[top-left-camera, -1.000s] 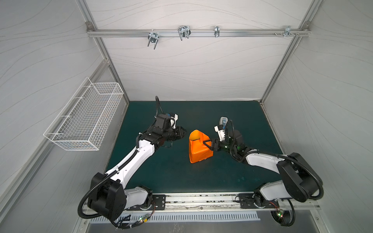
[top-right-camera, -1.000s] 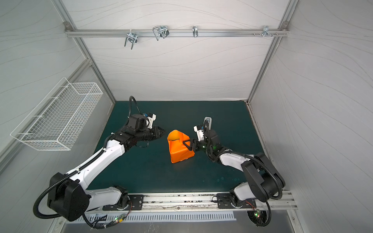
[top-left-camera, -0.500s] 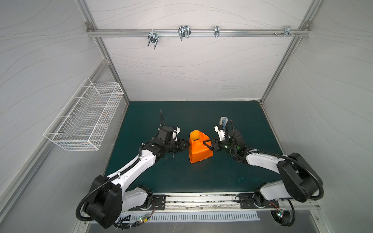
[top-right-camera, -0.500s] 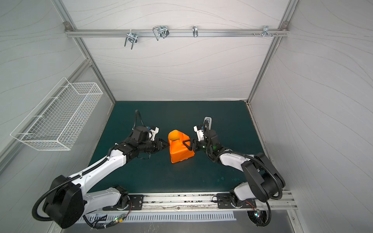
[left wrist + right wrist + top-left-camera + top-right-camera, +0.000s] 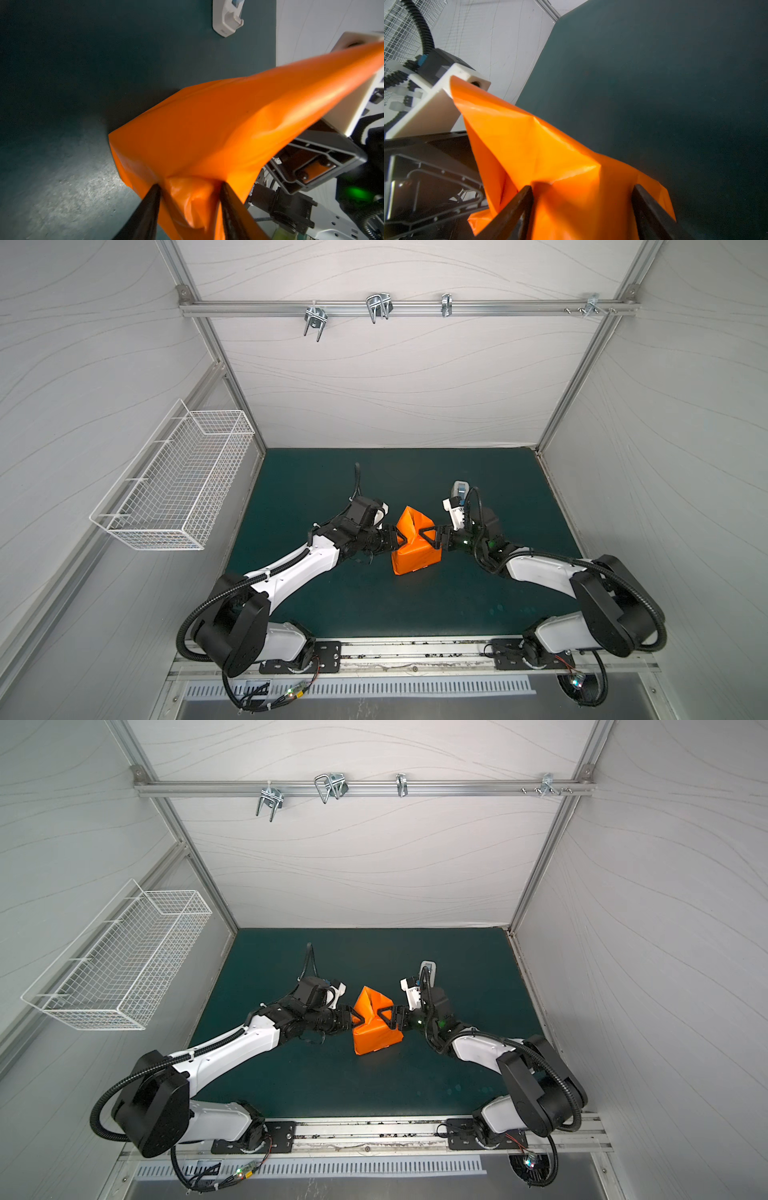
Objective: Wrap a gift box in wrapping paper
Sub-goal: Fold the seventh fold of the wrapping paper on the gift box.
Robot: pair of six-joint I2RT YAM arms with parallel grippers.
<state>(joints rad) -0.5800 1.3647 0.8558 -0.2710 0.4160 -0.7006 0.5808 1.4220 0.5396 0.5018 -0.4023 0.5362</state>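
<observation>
The orange wrapping paper (image 5: 415, 549) (image 5: 376, 1031) lies folded into a parcel at mid table, with one pointed flap standing up at its far side. The gift box itself is hidden inside the paper. At the parcel's left end, my left gripper (image 5: 397, 541) (image 5: 190, 185) is open, and a bulge of paper (image 5: 207, 128) sits between its spread fingers. My right gripper (image 5: 430, 537) (image 5: 582, 187) is at the right end. Its jaws stand wide, closed across the wrapped end (image 5: 529, 145).
A small white tape dispenser (image 5: 459, 489) (image 5: 227, 22) stands on the dark green mat (image 5: 311, 489) just behind the right wrist. A white wire basket (image 5: 174, 485) hangs on the left wall. White walls close in the mat on three sides.
My left gripper has come in from the left to the parcel's end and its jaws have widened. The right gripper and the parcel have stayed in place.
</observation>
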